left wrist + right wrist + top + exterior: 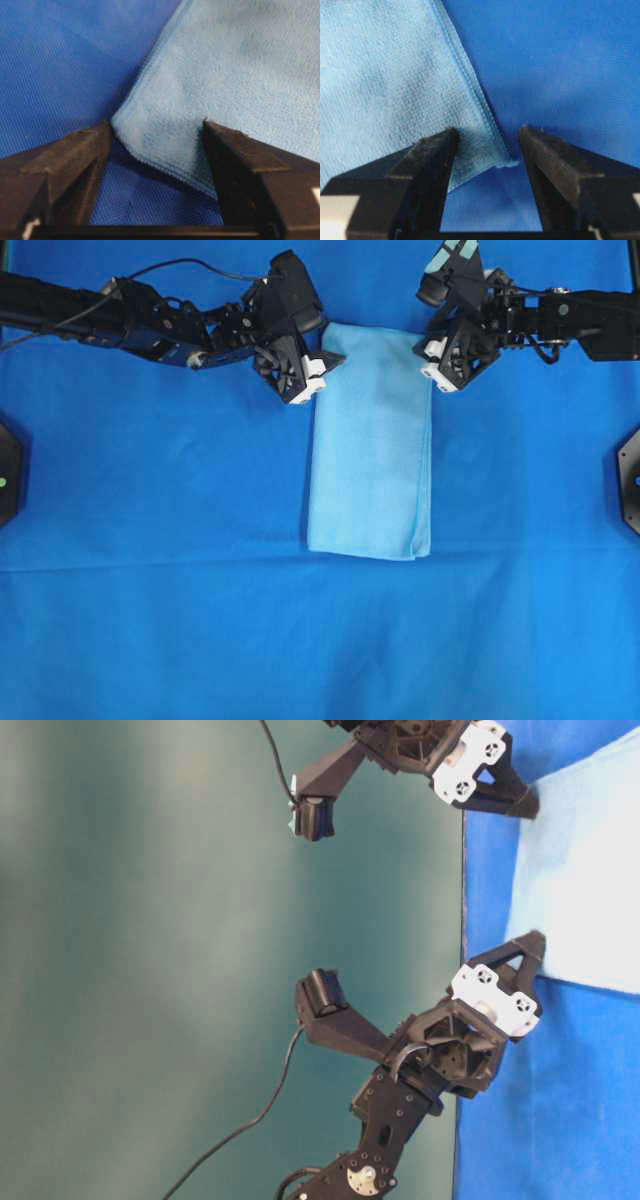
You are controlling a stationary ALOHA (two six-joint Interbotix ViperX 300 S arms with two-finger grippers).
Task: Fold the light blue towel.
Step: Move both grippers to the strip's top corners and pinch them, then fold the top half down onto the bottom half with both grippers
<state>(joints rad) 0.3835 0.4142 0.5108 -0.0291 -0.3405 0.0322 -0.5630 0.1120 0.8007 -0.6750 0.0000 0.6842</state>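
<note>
The pale sky-blue microfibre towel (pixel 371 440) lies flat near the middle of the surface, already doubled into a tall narrow rectangle, its long sides running from the far edge toward the near one. It rests on the darker royal-blue cloth covering (pixel 150 620) that spreads over the whole surface. Both arms reach in from the sides to the towel's far end. The left gripper (pixel 322 362) sits at the far left corner; seen from its wrist camera, the two black fingers (pixel 82 150) stand well apart with the hemmed corner lying between them, not pinched. The right gripper (pixel 432 352) is at the far right corner, and its black fingers (pixel 432 150) are likewise spread wide, straddling the stitched corner tip, with the layered edges of the fold visible just beyond. Neither pair has hold of the fabric, and the towel lies unlifted.
</note>
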